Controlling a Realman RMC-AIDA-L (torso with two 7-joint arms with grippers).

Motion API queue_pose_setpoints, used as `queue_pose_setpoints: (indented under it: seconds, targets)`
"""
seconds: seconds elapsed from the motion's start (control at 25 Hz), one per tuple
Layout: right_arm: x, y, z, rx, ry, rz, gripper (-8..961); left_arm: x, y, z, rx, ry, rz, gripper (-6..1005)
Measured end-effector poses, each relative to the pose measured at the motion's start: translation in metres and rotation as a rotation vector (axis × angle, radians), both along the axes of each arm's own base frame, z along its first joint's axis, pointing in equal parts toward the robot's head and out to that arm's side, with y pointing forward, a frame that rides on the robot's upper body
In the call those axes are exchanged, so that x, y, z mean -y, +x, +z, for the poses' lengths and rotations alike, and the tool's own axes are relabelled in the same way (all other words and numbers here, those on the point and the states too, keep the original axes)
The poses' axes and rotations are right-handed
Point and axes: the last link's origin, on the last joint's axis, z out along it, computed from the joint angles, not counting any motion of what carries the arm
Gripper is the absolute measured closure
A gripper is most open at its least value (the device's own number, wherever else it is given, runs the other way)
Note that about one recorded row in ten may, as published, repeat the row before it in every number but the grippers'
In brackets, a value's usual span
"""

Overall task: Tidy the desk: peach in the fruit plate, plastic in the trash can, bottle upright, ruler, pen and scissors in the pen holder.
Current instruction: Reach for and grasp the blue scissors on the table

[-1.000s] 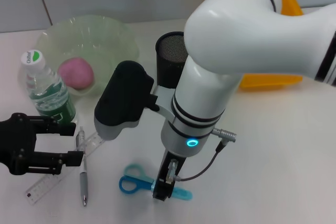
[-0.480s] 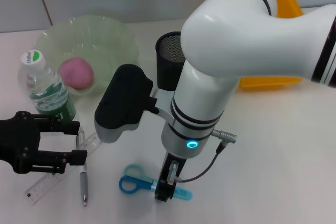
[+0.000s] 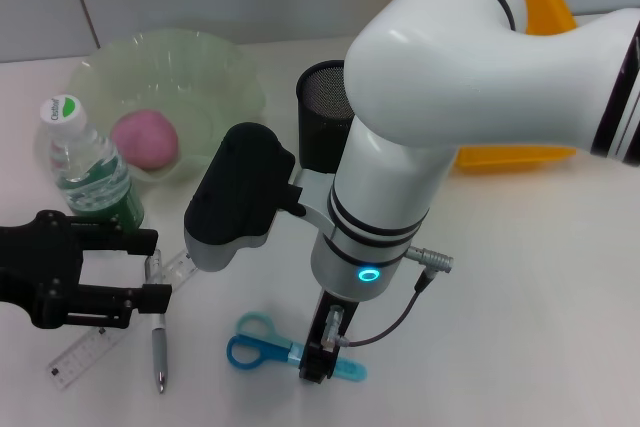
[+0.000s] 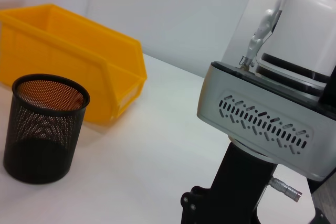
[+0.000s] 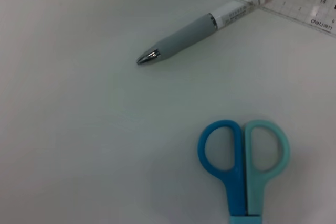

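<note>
Left tool edged toward flat-lying pen.

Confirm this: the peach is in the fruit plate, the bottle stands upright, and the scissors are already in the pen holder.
Not quite. The scissors are not in the pen holder; they lie flat on the desk under the right hand, as the head view shows. The peach is in the fruit plate, and the bottle stands upright.
</note>
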Motion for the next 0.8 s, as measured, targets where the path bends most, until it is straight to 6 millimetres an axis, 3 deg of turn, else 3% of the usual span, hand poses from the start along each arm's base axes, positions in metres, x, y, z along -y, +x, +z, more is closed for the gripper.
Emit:
queue_pose_setpoints:
  seconds: [0.64, 0.8]
  targets:
    - [0.0037, 0.0020, -0.0014, 0.003, -0.015, -0.003, 640, -0.0009, 0.0010, -0.0004, 0.001, 0.002, -0.002, 245]
    - [0.0040, 0.0025, -0.0013, 0.004, -0.016, -0.005, 699, -0.0011, 0.0012, -0.0004, 0.002, 0.002, -0.003, 245]
